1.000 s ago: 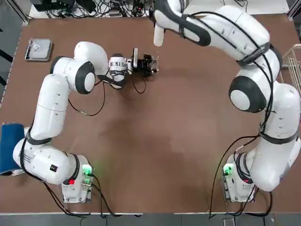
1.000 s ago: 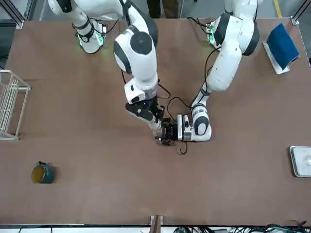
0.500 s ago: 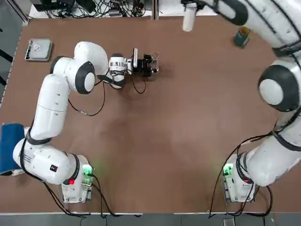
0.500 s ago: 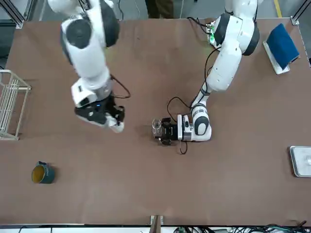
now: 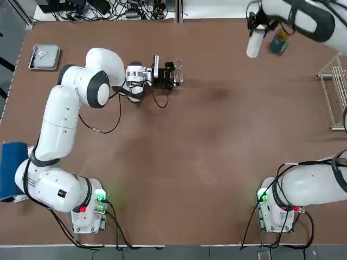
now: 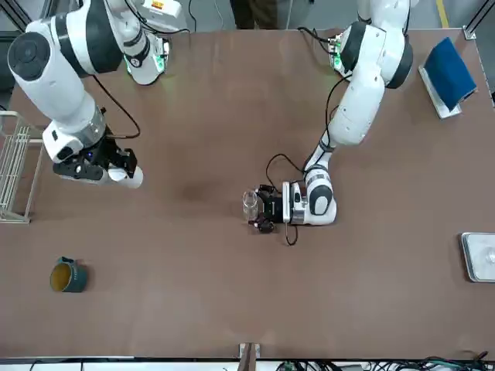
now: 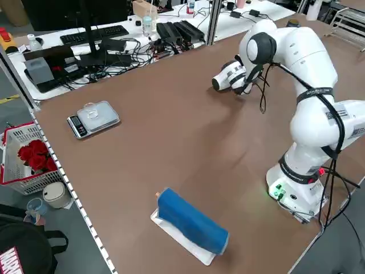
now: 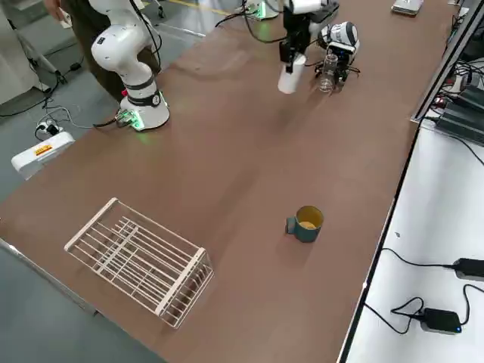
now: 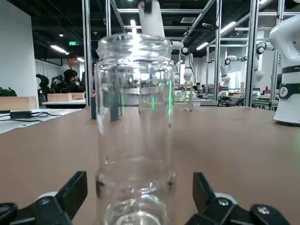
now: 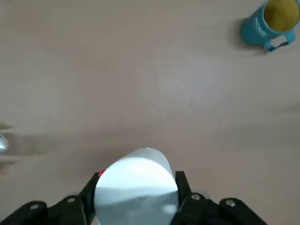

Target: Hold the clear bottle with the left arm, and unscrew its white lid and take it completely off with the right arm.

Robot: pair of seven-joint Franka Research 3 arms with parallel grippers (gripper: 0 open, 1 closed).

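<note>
The clear bottle (image 5: 177,73) stands upright on the table with its mouth bare, also seen in the front view (image 6: 249,204) and close up in the left wrist view (image 9: 134,126). My left gripper (image 5: 171,75) lies low on the table, open around the bottle's base (image 6: 263,210). The white lid (image 5: 254,42) is off the bottle and far from it, held above the table at the far right. My right gripper (image 6: 108,166) is shut on the white lid (image 6: 128,176), whose rounded end fills the right wrist view (image 10: 137,185).
A teal mug (image 5: 279,42) stands just right of the lid (image 10: 269,23). A white wire rack (image 5: 336,92) lies at the right edge. A square metal tray (image 5: 44,57) sits at the far left, a blue object (image 5: 11,168) at the left edge.
My right arm has carried the white lid away from the bottle, across the far side of the table to beside the teal mug. The left gripper and bottle have not moved.
</note>
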